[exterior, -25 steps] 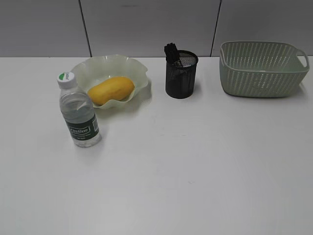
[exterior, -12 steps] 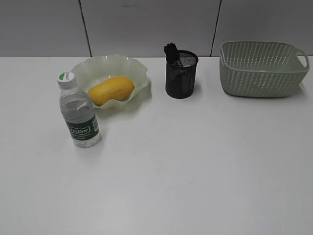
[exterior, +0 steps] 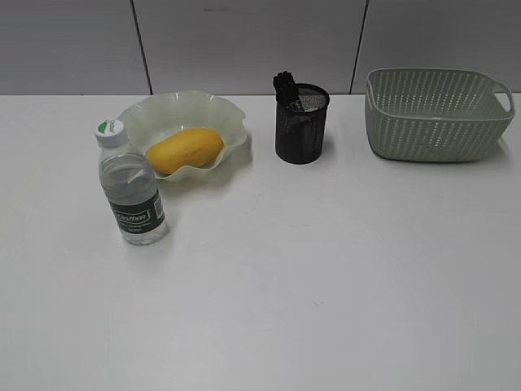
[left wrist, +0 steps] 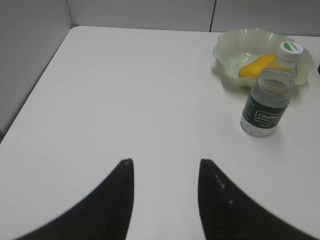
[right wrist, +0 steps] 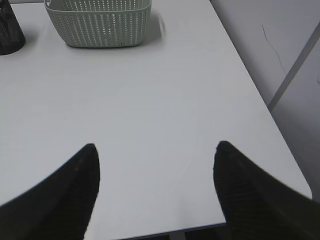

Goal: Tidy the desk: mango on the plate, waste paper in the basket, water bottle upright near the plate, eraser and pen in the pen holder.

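Exterior view: mango (exterior: 185, 150) on plate (exterior: 146, 116), water bottle (exterior: 130, 184) upright nearby, per task. Left gripper (left wrist: 165, 167), right gripper (right wrist: 156, 152): fingers spread, empty.

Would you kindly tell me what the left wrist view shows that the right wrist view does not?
Only the left wrist view shows the yellow-orange mango in the wavy pale green plate and the upright clear plastic water bottle. Only the right wrist view shows the pale green woven basket and the black wire-mesh pen holder. Both show the white desk and open black jaws over it, empty.
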